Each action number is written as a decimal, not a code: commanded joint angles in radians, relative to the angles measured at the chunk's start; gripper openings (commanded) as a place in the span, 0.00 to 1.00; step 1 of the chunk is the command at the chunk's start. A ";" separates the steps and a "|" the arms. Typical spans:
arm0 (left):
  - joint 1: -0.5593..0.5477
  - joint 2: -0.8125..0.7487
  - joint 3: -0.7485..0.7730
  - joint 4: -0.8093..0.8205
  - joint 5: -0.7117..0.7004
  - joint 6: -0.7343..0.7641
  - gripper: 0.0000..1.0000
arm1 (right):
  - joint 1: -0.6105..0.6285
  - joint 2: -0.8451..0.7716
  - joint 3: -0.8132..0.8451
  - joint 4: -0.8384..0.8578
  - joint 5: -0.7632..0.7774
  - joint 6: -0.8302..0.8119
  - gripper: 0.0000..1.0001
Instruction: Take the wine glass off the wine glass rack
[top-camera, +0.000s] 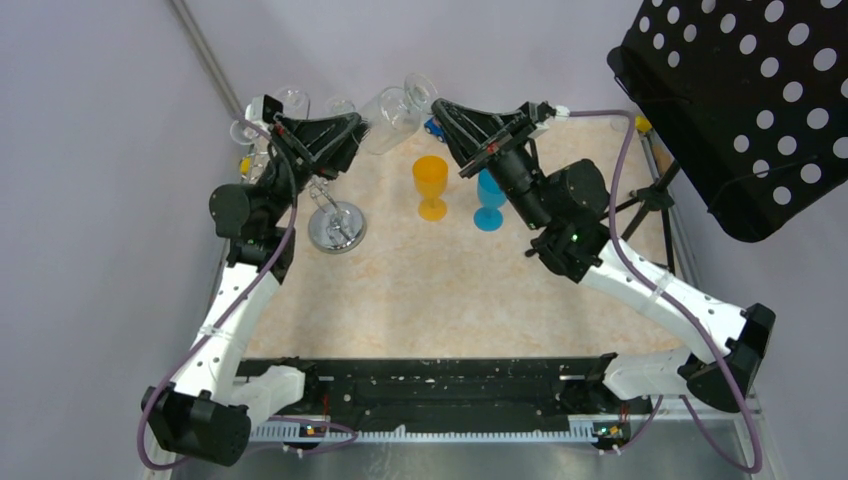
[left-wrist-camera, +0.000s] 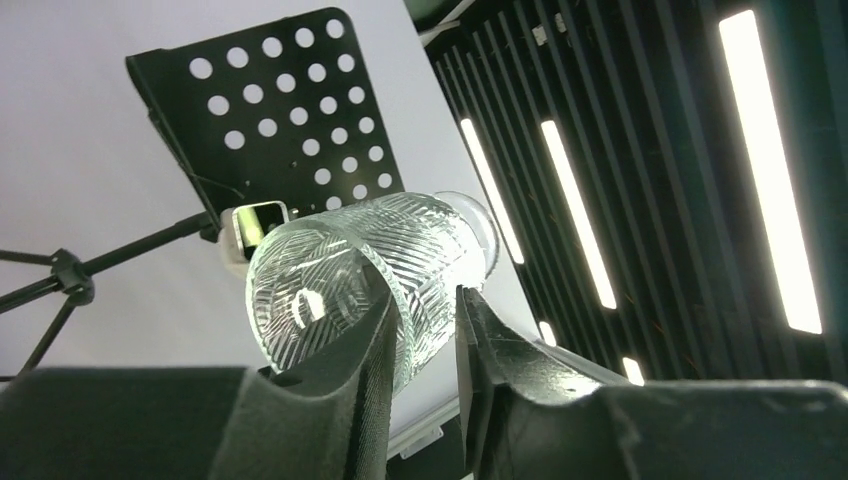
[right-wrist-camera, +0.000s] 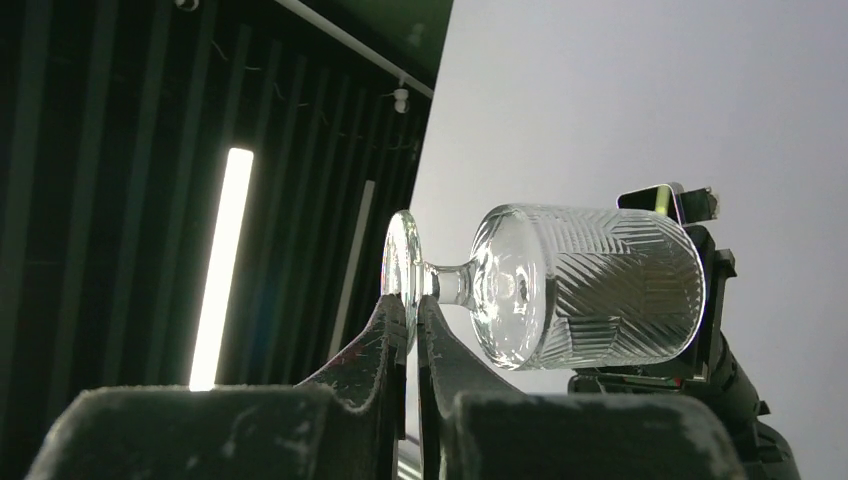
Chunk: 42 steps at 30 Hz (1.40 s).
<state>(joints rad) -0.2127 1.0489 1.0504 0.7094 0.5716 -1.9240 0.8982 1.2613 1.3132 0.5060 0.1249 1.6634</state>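
A clear patterned wine glass (top-camera: 390, 118) lies on its side in the air between my two grippers, above the back of the table. My left gripper (top-camera: 362, 128) is closing on the bowl's wall at the rim, one finger inside and one outside (left-wrist-camera: 425, 320). My right gripper (top-camera: 437, 103) is shut on the glass's round foot (right-wrist-camera: 412, 315). The bowl (left-wrist-camera: 370, 270) and stem (right-wrist-camera: 455, 283) are free of any hook. The chrome wine glass rack (top-camera: 337, 226) stands at the left on its mirrored base, its post mostly behind my left arm. Other clear glasses (top-camera: 292, 98) show near its top.
An orange goblet (top-camera: 431, 185) and a blue goblet (top-camera: 489, 203) stand upright mid-table, the blue one close to my right arm. A black perforated music stand (top-camera: 740, 100) overhangs the right back corner. A small blue toy (top-camera: 433, 127) lies at the back.
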 joint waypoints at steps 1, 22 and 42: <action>-0.007 -0.023 0.073 0.201 -0.016 -0.043 0.28 | -0.006 0.002 -0.043 0.092 0.042 0.060 0.00; -0.007 -0.044 0.240 -0.257 0.029 0.431 0.00 | -0.007 -0.136 -0.166 -0.203 0.265 -0.246 0.59; -0.442 0.190 0.670 -1.436 -0.490 1.315 0.00 | -0.005 -0.333 -0.130 -0.746 0.571 -1.048 0.60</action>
<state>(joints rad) -0.5365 1.1790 1.6062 -0.5838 0.3195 -0.7799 0.8944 0.9852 1.1614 -0.2340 0.6487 0.8368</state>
